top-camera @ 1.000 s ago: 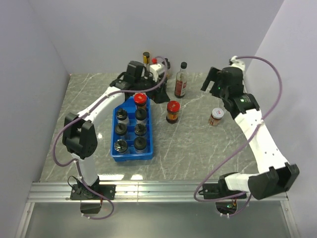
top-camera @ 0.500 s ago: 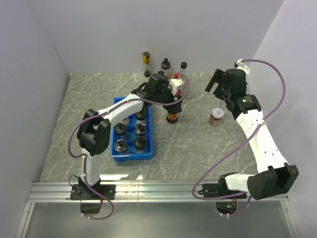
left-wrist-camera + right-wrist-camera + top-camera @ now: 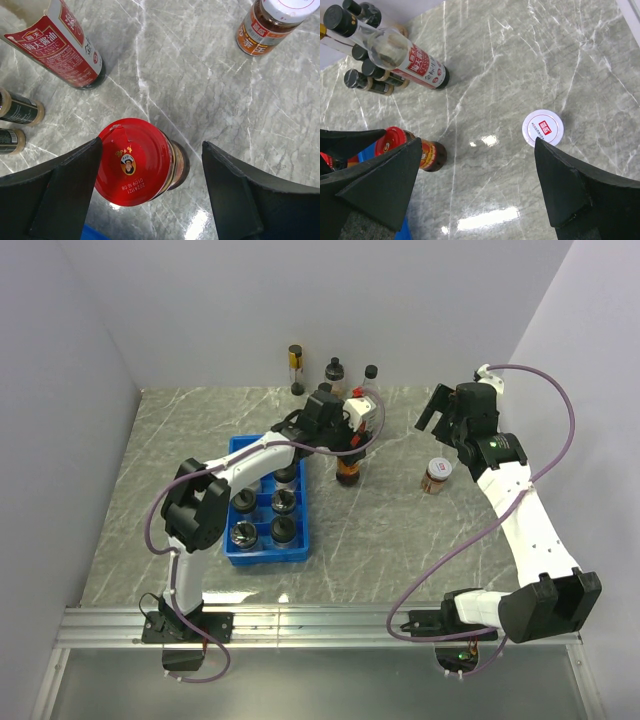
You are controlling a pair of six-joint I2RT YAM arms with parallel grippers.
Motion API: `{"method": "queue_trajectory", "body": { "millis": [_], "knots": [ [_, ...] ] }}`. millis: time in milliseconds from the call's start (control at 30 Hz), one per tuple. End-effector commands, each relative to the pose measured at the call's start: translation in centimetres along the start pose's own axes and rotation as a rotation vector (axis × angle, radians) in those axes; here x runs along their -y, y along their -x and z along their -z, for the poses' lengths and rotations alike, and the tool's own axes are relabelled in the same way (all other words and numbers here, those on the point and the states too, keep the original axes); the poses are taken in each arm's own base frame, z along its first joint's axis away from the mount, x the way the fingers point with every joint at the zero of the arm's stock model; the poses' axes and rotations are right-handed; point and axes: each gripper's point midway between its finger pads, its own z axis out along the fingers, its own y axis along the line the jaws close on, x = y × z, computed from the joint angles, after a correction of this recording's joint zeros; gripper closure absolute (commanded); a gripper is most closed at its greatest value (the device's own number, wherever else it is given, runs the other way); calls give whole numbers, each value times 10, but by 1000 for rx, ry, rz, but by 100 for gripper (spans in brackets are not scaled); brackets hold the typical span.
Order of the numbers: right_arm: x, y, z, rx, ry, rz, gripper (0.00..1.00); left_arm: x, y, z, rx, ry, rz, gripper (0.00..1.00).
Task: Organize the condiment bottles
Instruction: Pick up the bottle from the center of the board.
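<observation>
Left jaws: my left gripper (image 3: 151, 146) is spread wide over the red-capped jar (image 3: 132, 162), one finger on each side of the cap, gripping nothing. The left finger looks right at the cap's rim and the right one stands off. I cannot tell whether either touches.
Right jaws: my right gripper (image 3: 475, 165) is spread fully and carries nothing, held high over the right half of the table (image 3: 380, 530).
Red-capped jar: upright on the marble, just right of the blue tray (image 3: 262, 558) and outside it.
In the way: the tall sauce bottle (image 3: 60, 42) with the red label stands just behind that jar, close to my left wrist. Two small dark bottles (image 3: 20, 110) show at the left edge of the left wrist view.
White-capped jar: the white-capped jar (image 3: 437, 476) stands alone to the right, well apart from the red cap, in view between my right fingers.
Tray: black-capped jars (image 3: 282, 528) stand in two columns in its compartments, and my left arm crosses above its far end.
Back row: a thin yellow-filled jar (image 3: 296, 368) and a black-capped bottle (image 3: 333, 372) stand near the back wall.
Edges: walls (image 3: 320, 300) close the left, back and right sides, and a metal rail (image 3: 320, 625) runs along the near edge.
Open room: I see bare marble between the red-capped and white-capped jars, a broad stretch in front of both toward the rail, and a strip left of the tray.
</observation>
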Motion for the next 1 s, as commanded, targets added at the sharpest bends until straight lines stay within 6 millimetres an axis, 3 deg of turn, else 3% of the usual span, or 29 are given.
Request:
{"method": "queue_trajectory", "body": {
  "millis": [0,200,967],
  "knots": [
    [-2,11,5,38,18,-19,0,8,-14,3,-62,-9,11,14],
    [-6,8,0,26,31,-24,0,12,-15,18,-64,2,14,15],
    [-14,11,-6,10,57,-9,0,11,18,15,-31,59,-19,14]
  ]
}}
